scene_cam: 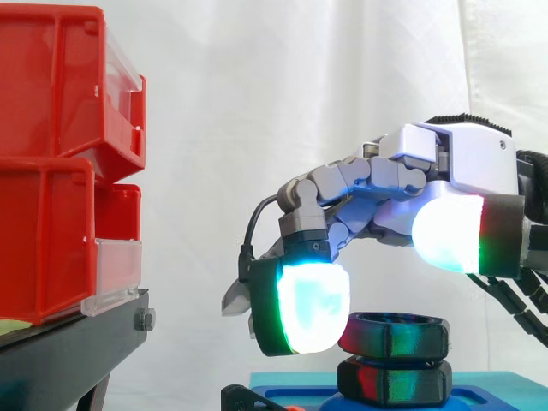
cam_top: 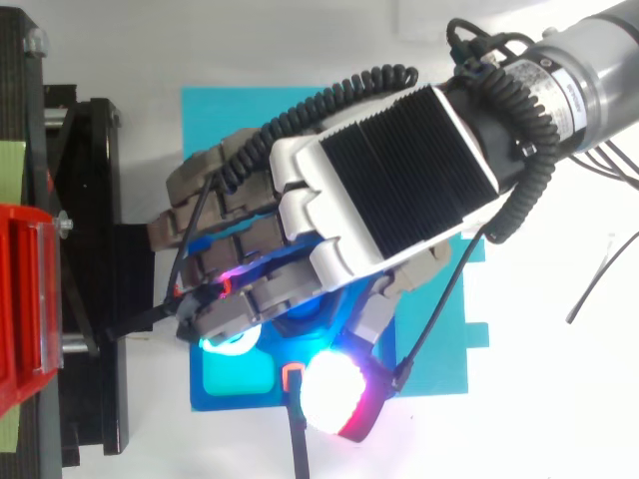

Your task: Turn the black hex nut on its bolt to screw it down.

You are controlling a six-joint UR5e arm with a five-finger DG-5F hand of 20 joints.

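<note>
On the left I see the red bins [scene_cam: 51,163] on their black stand [scene_cam: 77,342], well apart from the work. The hand [scene_cam: 411,171] reaches in from the right, fingers curled into a claw with nothing pinched. Its lowest fingertip [scene_cam: 308,308] hangs just left of the nut [scene_cam: 394,336], at the nut's height; I cannot tell whether it touches. The nut lies flat above a second black hex piece [scene_cam: 394,381] on the blue base [scene_cam: 497,390], so I judge the bolt's axis upright. The thumb pad [scene_cam: 447,233] sits above and right of the nut, apart from it. The nut thus lies between finger and thumb but below the thumb. I reckon the thumb must drop onto the right flank before any turn can bite
</note>
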